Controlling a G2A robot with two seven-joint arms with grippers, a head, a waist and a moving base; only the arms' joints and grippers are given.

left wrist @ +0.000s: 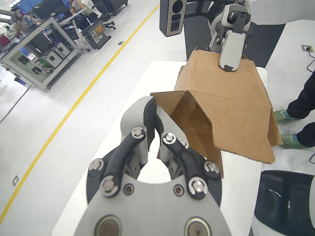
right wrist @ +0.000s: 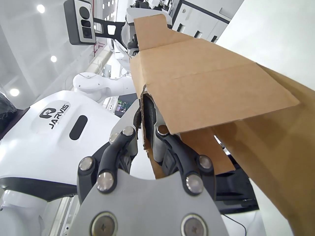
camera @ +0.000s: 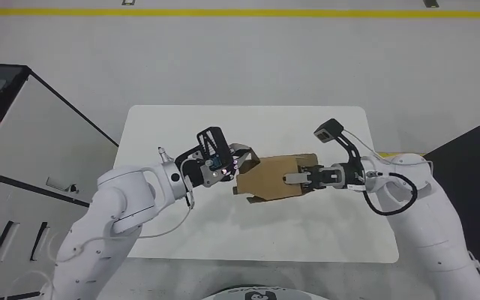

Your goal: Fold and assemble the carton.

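At the top view's centre, the left gripper (left wrist: 154, 124) pinches the left flap of the half-open carton (camera: 271, 184), and the right gripper (right wrist: 145, 124) clamps its right wall. Squaring seems in hand; next, the end flaps need folding inward.

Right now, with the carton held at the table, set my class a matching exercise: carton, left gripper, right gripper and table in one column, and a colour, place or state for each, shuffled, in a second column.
Things
1. carton
2. left gripper
3. right gripper
4. table

Descriptions
A. white, beneath everything else
B. shut on the carton's end on the robot's right
C. brown, held at both ends
D. shut on the carton's end on the robot's left

Pairs: 1-C, 2-D, 3-B, 4-A
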